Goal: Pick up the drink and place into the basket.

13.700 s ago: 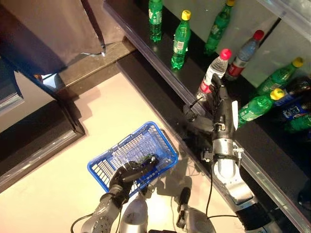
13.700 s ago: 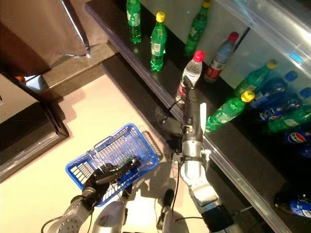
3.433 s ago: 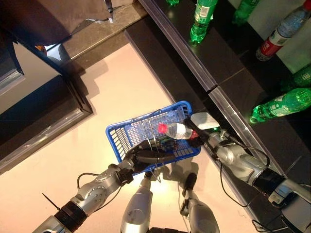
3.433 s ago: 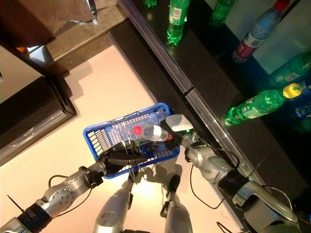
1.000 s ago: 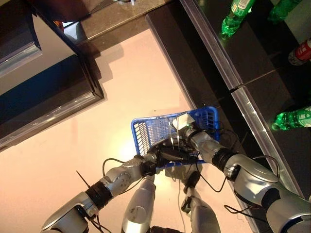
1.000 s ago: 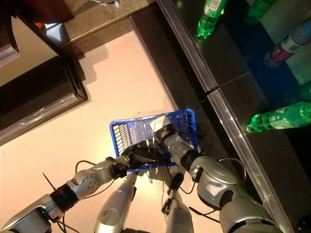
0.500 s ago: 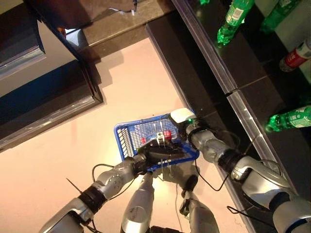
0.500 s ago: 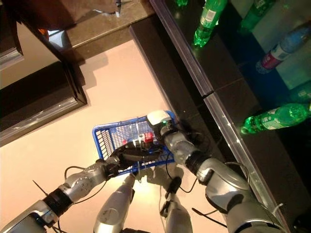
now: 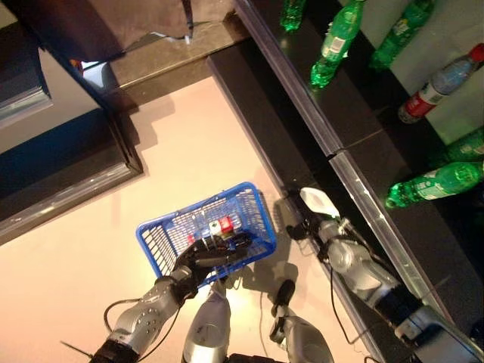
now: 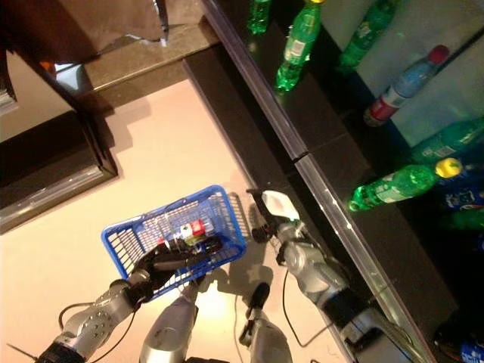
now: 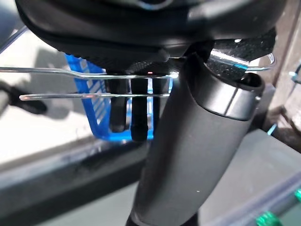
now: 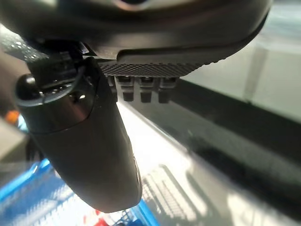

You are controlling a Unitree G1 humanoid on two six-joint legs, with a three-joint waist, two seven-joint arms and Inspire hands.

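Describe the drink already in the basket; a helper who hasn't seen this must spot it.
Find the pale floor beside the dark shelf, where the left hand holds a blue basket by its wire handles. Inside lies a clear bottle with a red label, unlike the green bottles up on the shelf.

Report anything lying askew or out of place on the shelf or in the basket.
No green bottle lies toppled on the dark shelf; they all stand. The drink lies flat in the blue basket, held by the left hand.
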